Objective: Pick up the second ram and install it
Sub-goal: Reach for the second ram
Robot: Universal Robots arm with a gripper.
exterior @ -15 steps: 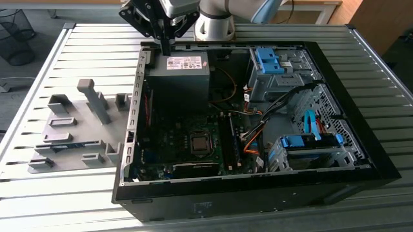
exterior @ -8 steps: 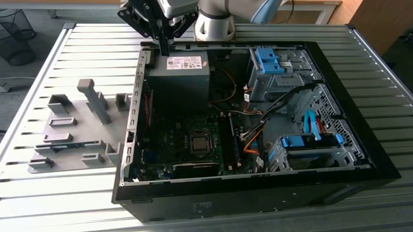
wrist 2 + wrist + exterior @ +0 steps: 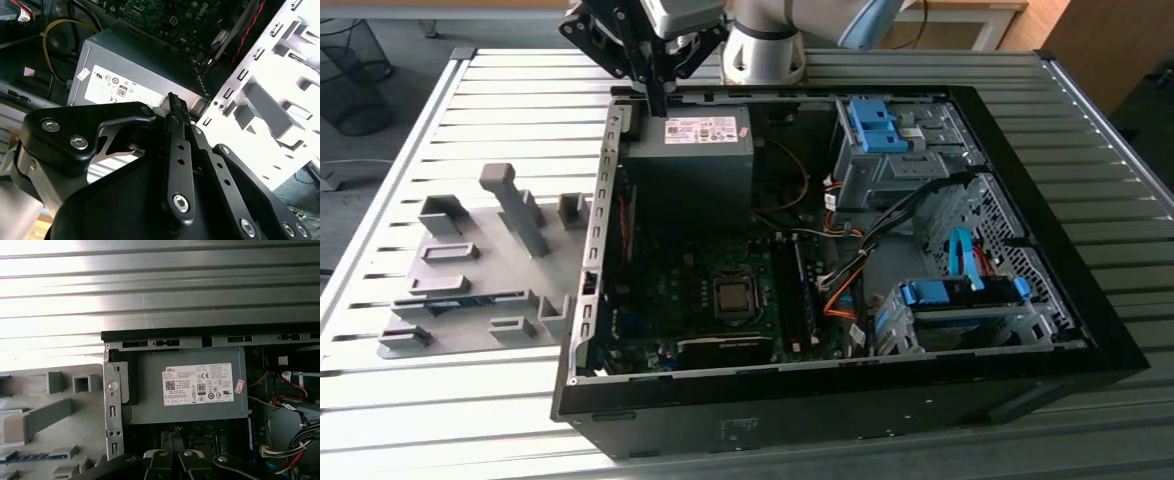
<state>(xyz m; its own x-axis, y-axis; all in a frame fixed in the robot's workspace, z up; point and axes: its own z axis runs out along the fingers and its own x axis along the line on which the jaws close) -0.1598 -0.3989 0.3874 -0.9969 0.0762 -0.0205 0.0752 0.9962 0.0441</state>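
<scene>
Your gripper (image 3: 654,106) hangs above the power supply (image 3: 687,165);
it is closed, empty; the second ram (image 3: 30,457) sits in the grey fixture (image 3: 85,437).

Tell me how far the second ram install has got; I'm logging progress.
Barely started. Done: nothing that shows. The second ram lies in the grey fixture plate beside the open computer case. In hand: nothing. The pincer is shut and empty, hanging at the case's edge by the power supply. Left: both the pick-up and the seating in a motherboard slot.
</scene>
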